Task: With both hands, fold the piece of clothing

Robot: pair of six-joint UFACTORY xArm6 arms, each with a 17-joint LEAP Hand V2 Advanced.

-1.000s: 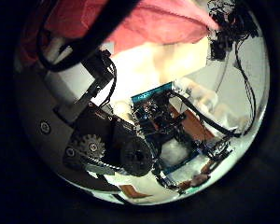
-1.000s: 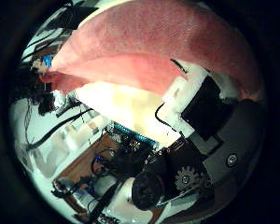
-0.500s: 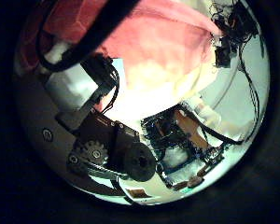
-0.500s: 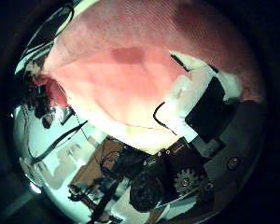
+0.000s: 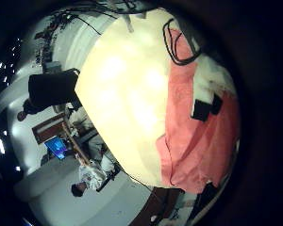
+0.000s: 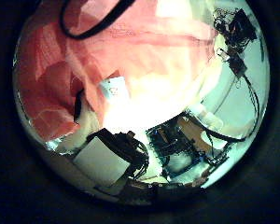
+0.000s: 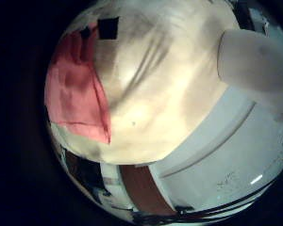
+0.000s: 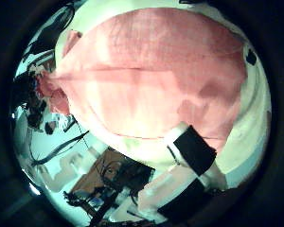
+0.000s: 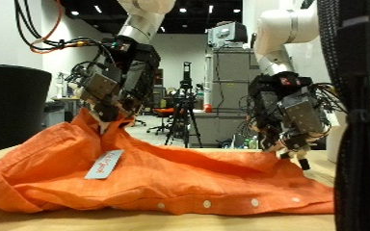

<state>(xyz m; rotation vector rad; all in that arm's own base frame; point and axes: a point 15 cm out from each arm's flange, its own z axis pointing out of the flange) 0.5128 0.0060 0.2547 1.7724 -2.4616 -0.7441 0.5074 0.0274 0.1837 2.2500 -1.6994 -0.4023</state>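
An orange button-up shirt point(image 9: 172, 175) lies crumpled across the wooden table point(image 9: 18, 218), with a white tag point(image 9: 106, 164) showing. My left hand point(image 9: 115, 82) hangs over one end of the shirt, fingers curled, pinching a peak of cloth lifted off the table. My right hand point(image 9: 288, 114) is at the other end, its curled fingertips on the raised edge of the cloth. The shirt point(image 6: 131, 56) fills the left thumb side palm view, and the shirt point(image 8: 151, 76) also fills the right thumb side palm view, with a finger point(image 8: 191, 149) against it.
A black chair point(image 9: 12, 91) stands behind the table near my left hand. Stands and lab equipment point(image 9: 185, 106) fill the room behind. Bare table point(image 5: 123, 94) lies beside the shirt point(image 5: 193, 132) on the side away from the tag.
Both palm cameras have come closer to the shirt, which now fills far more of each view. The fingers seen earlier in both thumb side views have moved but are still in sight.
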